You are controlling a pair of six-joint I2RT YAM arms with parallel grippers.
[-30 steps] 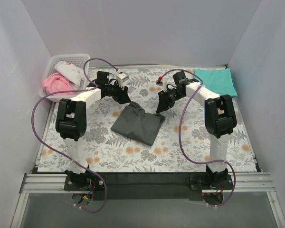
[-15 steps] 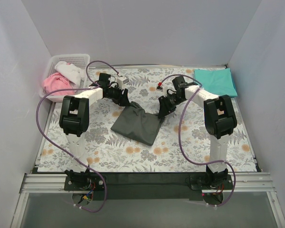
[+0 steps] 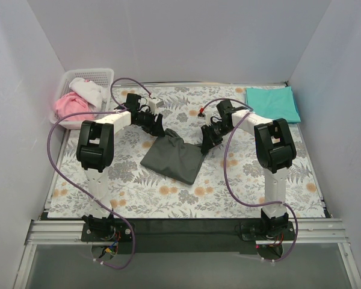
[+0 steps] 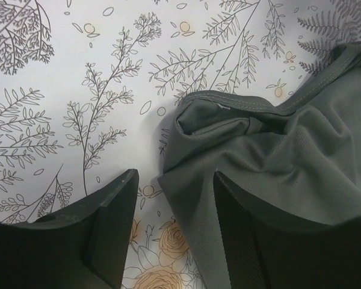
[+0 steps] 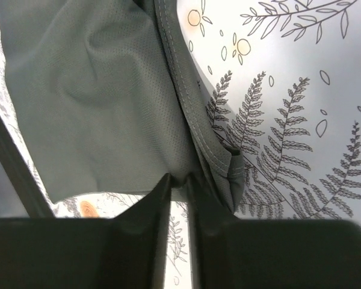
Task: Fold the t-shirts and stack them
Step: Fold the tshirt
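Note:
A dark charcoal-grey t-shirt [image 3: 174,155] lies partly folded on the floral sheet mid-table. It also shows in the left wrist view [image 4: 271,156] and in the right wrist view [image 5: 102,90]. My left gripper [image 3: 158,128] is open at the shirt's far left corner, one finger over the cloth edge, the other over the sheet [image 4: 171,198]. My right gripper [image 3: 204,143] is nearly shut around the shirt's far right edge, not yet pinching the cloth [image 5: 179,179]. A teal t-shirt [image 3: 272,103] lies folded flat at the far right corner.
A white basket [image 3: 65,84] with pink and white clothes stands at the far left. The floral sheet [image 3: 228,192] covers the table. White walls close in on three sides. Purple cables loop from both arms.
Both grippers have come down and inward onto the grey shirt's far corners. The right gripper has narrowed around the cloth edge but is not yet closed on it. The shirt has barely shifted.

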